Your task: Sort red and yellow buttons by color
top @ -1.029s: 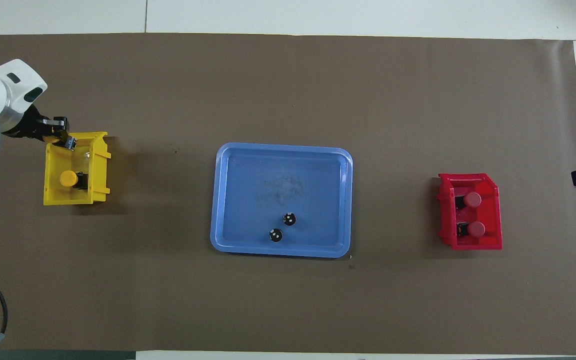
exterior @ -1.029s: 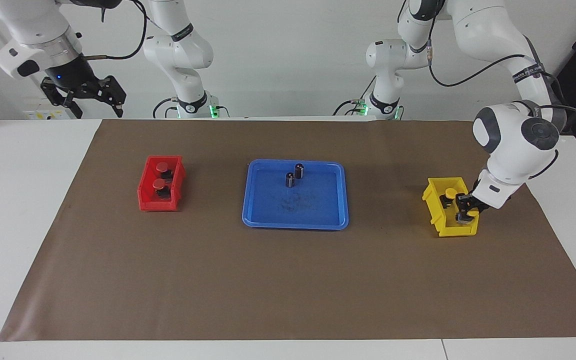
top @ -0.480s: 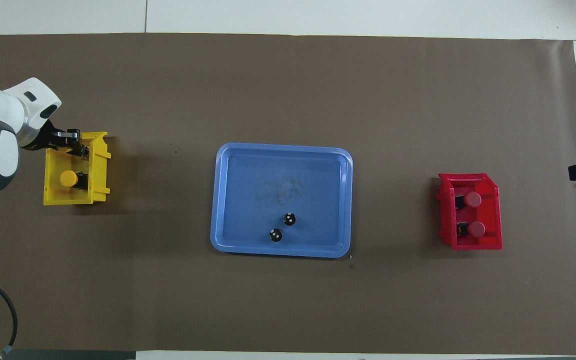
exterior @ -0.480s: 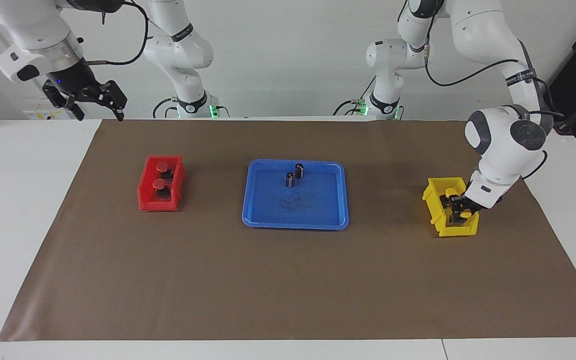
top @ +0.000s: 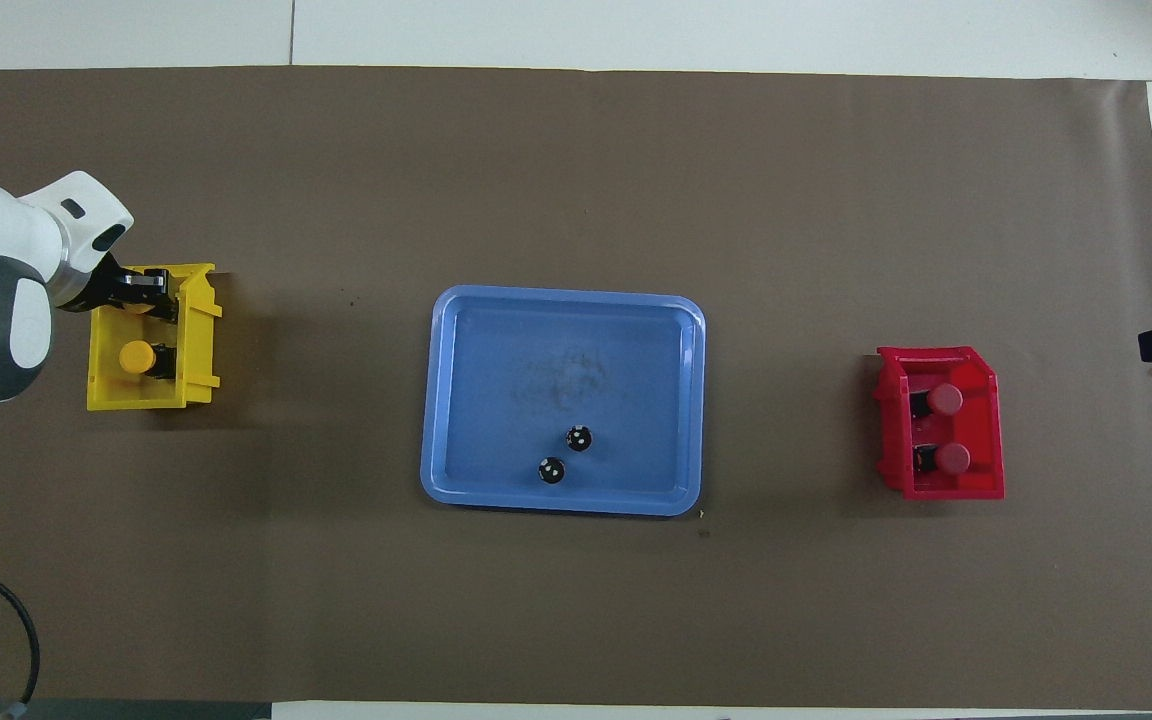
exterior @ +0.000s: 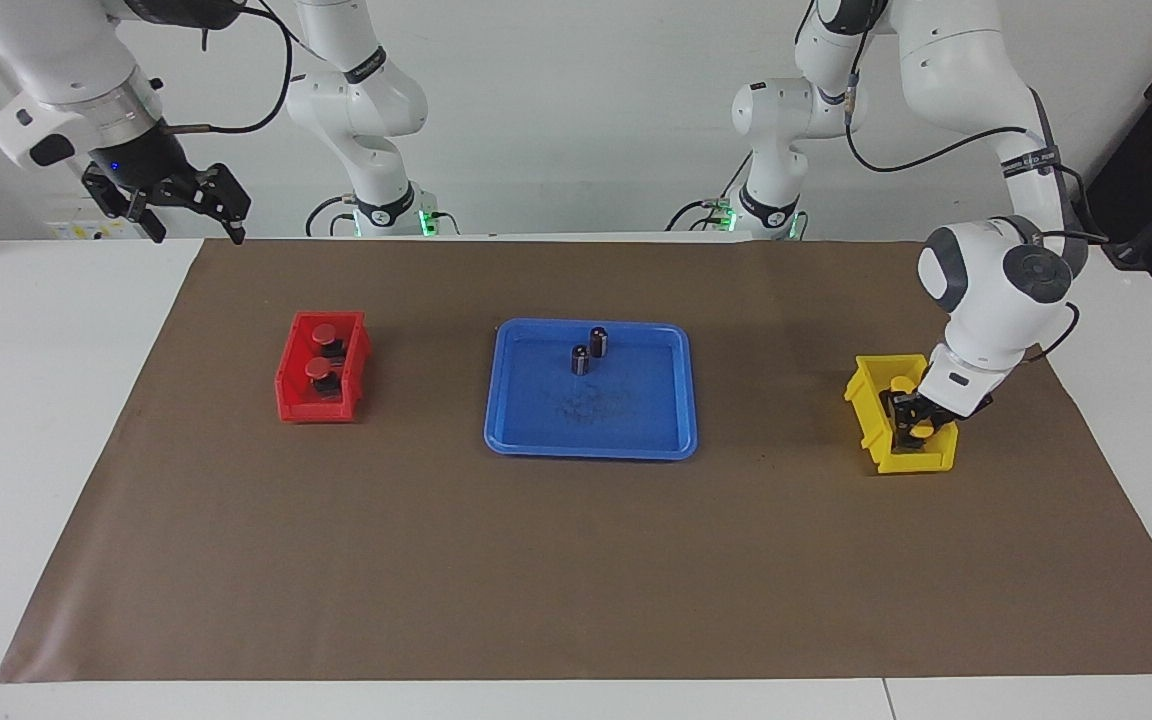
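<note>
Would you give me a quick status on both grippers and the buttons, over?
Left gripper down in yellow bin at second yellow button. Right gripper open, waiting aloft. Two red buttons binned. Only two dark cylinders on blue tray.

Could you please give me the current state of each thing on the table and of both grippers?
red buttons: both in red bin.
yellow buttons: one in yellow bin; second at left gripper, inside bin.
dark cylinders: two, upright in blue tray.
right gripper: open, waiting above the table edge.
</note>
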Controlling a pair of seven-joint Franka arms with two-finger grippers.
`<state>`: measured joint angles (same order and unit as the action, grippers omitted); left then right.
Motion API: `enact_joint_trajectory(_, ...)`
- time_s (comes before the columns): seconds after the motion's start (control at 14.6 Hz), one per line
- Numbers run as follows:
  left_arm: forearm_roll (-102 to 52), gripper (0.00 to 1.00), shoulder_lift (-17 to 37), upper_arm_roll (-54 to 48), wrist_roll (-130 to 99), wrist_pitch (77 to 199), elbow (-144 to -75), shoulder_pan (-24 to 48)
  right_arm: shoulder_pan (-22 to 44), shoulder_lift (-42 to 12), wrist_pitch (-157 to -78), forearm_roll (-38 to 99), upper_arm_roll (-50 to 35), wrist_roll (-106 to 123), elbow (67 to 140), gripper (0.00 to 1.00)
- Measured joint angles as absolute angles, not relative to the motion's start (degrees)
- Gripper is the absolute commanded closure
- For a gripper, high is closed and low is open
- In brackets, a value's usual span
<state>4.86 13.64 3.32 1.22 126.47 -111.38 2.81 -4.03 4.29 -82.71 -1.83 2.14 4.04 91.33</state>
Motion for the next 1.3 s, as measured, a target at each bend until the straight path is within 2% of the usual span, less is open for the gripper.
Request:
enact_joint_trajectory(0.21,4.75,0.16,12.94,3.30,1.20,119.38,-106.58,2.80,-4.07,3.14,-82.08,-2.26,2.20,4.04,91.16,0.00)
enact_joint_trajectory(0.27,4.74,0.13,12.57,3.29,1.21,116.65,-104.57,2.80,-4.07,2.56,-81.87,-2.32,2.29,4.04,90.71,0.00)
enact_joint_trajectory(0.34,4.73,0.03,12.26,3.29,1.21,114.16,-102.71,2.80,-4.07,2.23,-81.60,-2.32,2.37,4.04,90.18,0.00)
enact_joint_trajectory(0.41,4.73,0.00,11.99,3.29,1.25,111.72,-100.94,2.80,-4.07,2.16,-81.38,-2.32,2.40,4.04,89.76,0.00)
enact_joint_trajectory(0.82,3.56,0.00,6.97,0.87,2.68,102.13,-96.36,4.51,-3.85,2.40,-80.97,-2.32,2.38,4.04,88.62,0.00)
enact_joint_trajectory(1.1,2.65,0.00,3.20,-0.72,2.66,89.69,-88.89,5.57,-3.89,2.40,-80.95,-2.32,2.38,4.04,88.62,0.00)
enact_joint_trajectory(1.3,1.06,0.00,1.32,-0.82,2.66,86.07,-87.70,5.45,-3.93,2.40,-80.95,-2.32,2.41,4.04,88.61,0.00)
